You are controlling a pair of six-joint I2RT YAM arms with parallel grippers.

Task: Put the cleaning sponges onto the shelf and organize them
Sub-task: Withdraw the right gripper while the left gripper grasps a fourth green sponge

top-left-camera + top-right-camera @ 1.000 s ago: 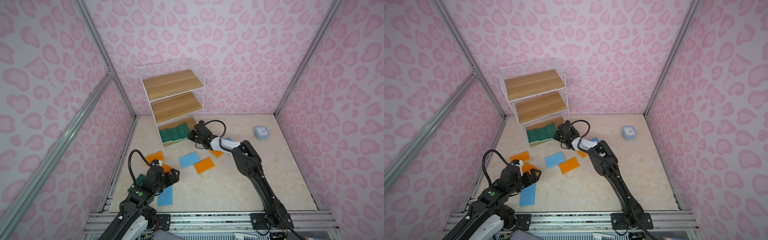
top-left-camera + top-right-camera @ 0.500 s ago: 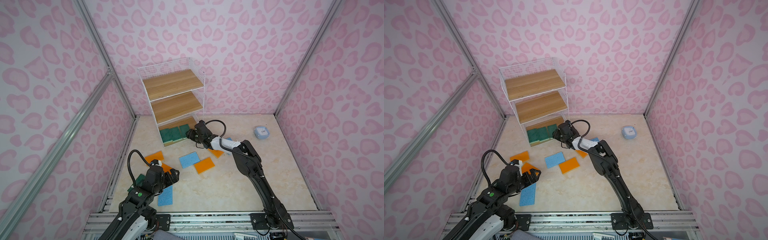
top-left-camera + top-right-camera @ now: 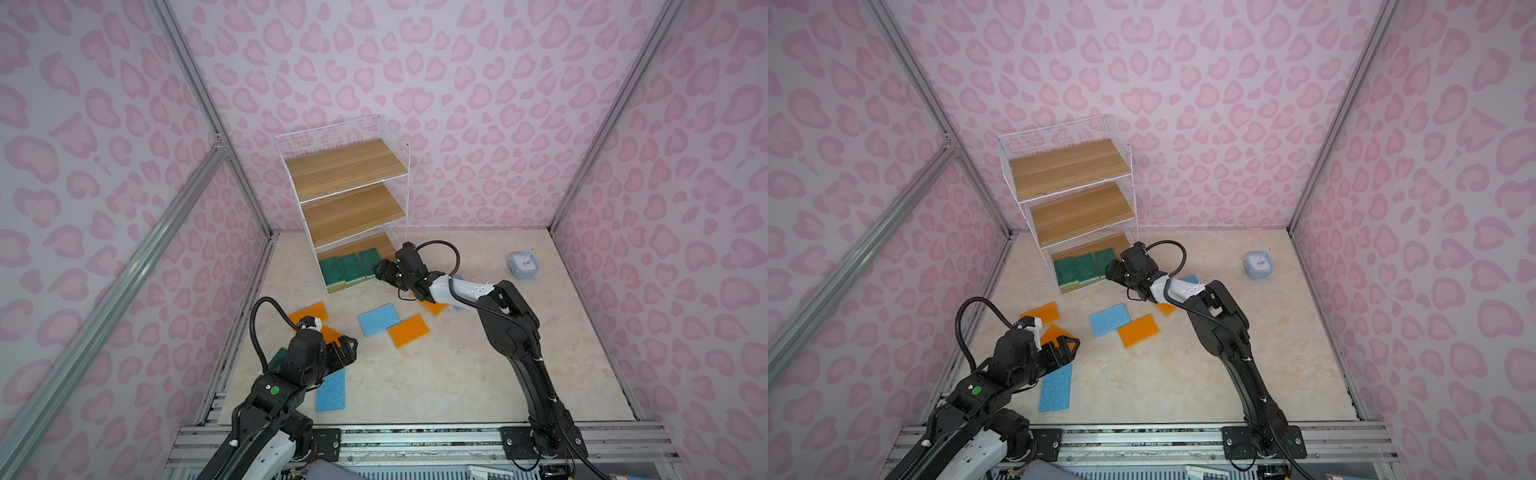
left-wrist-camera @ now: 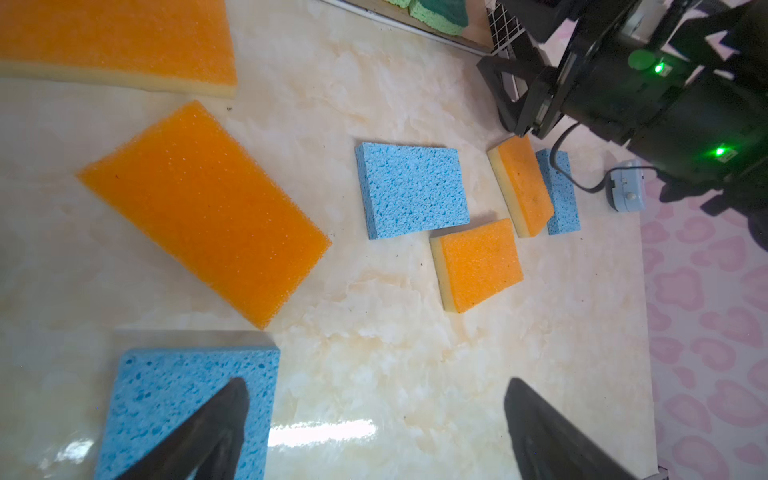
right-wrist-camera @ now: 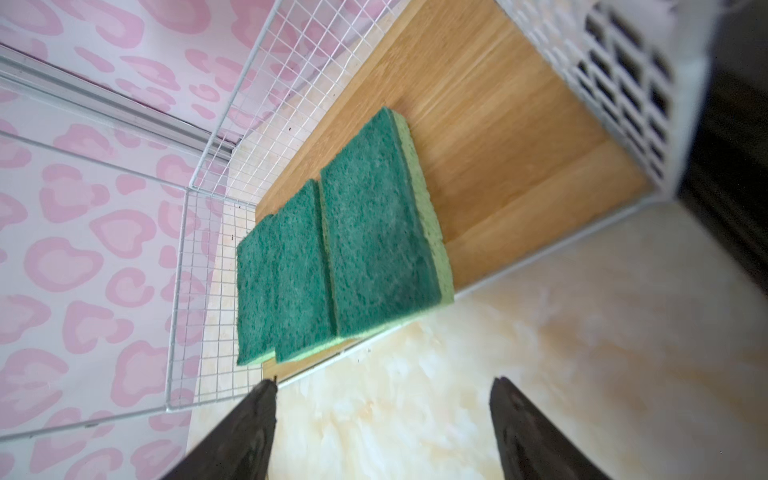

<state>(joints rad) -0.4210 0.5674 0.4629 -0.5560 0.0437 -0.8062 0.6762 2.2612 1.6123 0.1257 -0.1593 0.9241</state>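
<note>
Three green sponges (image 3: pixel 349 268): lay flat on the bottom board of the shelf (image 3: pixel 349 166), side by side and touching, at the front edge, long axes front to back. The same row showed in the right wrist view (image 5: pixel 365 249).
Upper boards: both bare.
Right jaws: stood wide apart and gripped nothing, just in front of the bottom tier, pointed at the green row. Only bare table (image 5: pixel 395 415) showed between the fingertips (image 5: pixel 523 432).
Left jaws: also wide apart and empty, low over the near-left of the table. One fingertip (image 4: pixel 220 419) sat over a blue sponge (image 4: pixel 187 399), the other over bare marble.
Loose on table: four orange and three blue counted. A dark green edge (image 3: pixel 279 360) showed beside the left arm, probably the fourth green.
Key relation: the loose pair nearest the right jaws was an orange sponge (image 4: pixel 523 187) beside a second blue sponge (image 4: pixel 561 208). In both top views it lay under the right forearm, so behind the jaws, on the side away from the shelf.
Judgement: the right arm would need to back off and turn round before any grasp. The left jaws sat nearer their blue sponge, which lay off-centre toward one fingertip, long axis near-to-far on the table.
Mid-table pair: blue (image 3: pixel 378 319) and orange (image 3: pixel 409 330), touching, between both arms.
Case (image 3: pixel 523 264): pale blue, far right, well apart; not a sponge.
</note>
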